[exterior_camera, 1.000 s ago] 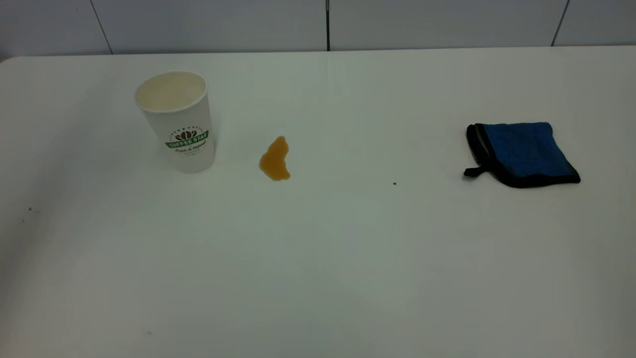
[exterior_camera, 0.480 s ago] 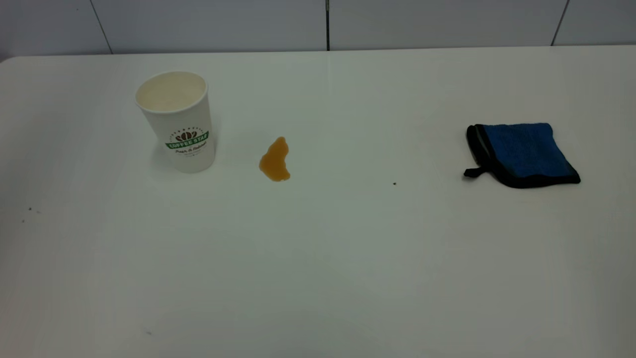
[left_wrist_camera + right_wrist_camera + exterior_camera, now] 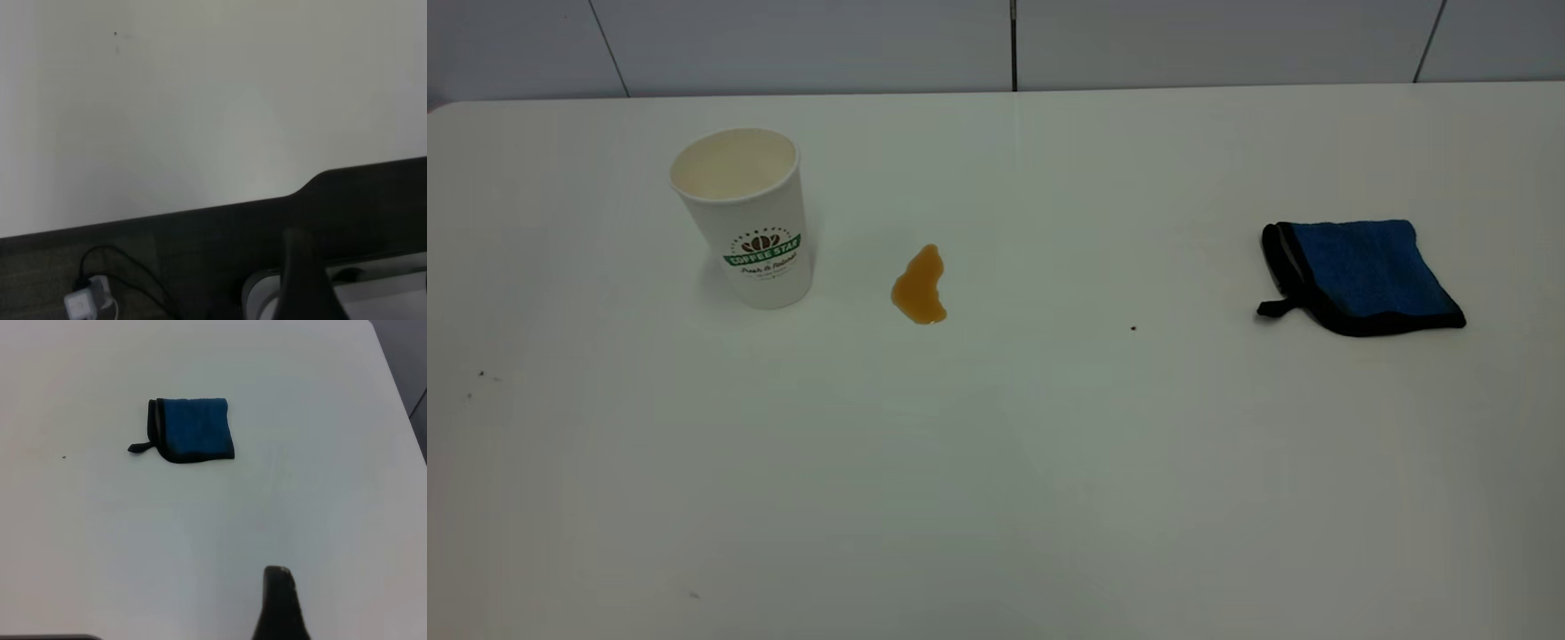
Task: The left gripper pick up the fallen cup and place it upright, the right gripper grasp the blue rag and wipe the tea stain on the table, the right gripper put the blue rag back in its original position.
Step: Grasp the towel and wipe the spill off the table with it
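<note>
The cup [image 3: 745,216] stands upright at the table's [image 3: 996,462] left, mouth up, logo facing the camera. The amber tea stain [image 3: 919,286] lies just right of it, apart from it. The blue rag [image 3: 1359,275] lies folded at the right, loop tab pointing left; it also shows in the right wrist view [image 3: 192,429]. Neither arm is in the exterior view. The left gripper [image 3: 298,235] shows as one dark tip over the table's edge, empty. The right gripper [image 3: 277,572] shows as one dark tip above bare table, well short of the rag, empty.
A tiny dark speck [image 3: 1133,328] lies between stain and rag; more specks [image 3: 480,374] sit at the far left. A tiled wall [image 3: 1014,40] runs behind the table. Off the table's edge, the left wrist view shows dark floor with a white plug and cable [image 3: 83,303].
</note>
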You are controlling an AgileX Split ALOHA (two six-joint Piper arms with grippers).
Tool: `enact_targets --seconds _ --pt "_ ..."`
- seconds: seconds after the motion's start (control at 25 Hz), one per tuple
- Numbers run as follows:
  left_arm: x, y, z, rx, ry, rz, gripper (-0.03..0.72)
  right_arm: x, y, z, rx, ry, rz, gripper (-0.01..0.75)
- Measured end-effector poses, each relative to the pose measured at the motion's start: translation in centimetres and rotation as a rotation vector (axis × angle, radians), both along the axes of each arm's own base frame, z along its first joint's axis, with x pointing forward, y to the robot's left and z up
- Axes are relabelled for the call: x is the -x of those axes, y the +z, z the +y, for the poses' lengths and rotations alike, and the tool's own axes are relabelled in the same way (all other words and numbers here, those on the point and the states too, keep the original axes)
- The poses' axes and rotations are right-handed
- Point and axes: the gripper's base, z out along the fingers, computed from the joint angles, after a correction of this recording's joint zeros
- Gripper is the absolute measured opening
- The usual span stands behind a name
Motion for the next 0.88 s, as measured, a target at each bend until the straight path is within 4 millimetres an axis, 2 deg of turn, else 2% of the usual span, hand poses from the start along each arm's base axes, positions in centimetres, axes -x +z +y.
enact_targets --seconds 0.16,0.32,0.6,0.88 --pt "2.3 -2.1 0.9 -0.020 0.008 -0.035 0.522 0.0 0.0 0.0 0.000 0.000 0.000 0.587" --pt "3.1 -3.0 1.3 -0.044 0.010 -0.053 0.562 0.0 0.0 0.0 0.000 0.000 0.000 0.587" --pt "3.5 -6.8 1.7 -0.108 -0.030 -0.005 0.565 0.0 0.0 0.0 0.000 0.000 0.000 0.587" --pt "3.9 -7.0 1.6 -0.093 -0.050 -0.049 0.565 0.0 0.0 0.0 0.000 0.000 0.000 0.587"
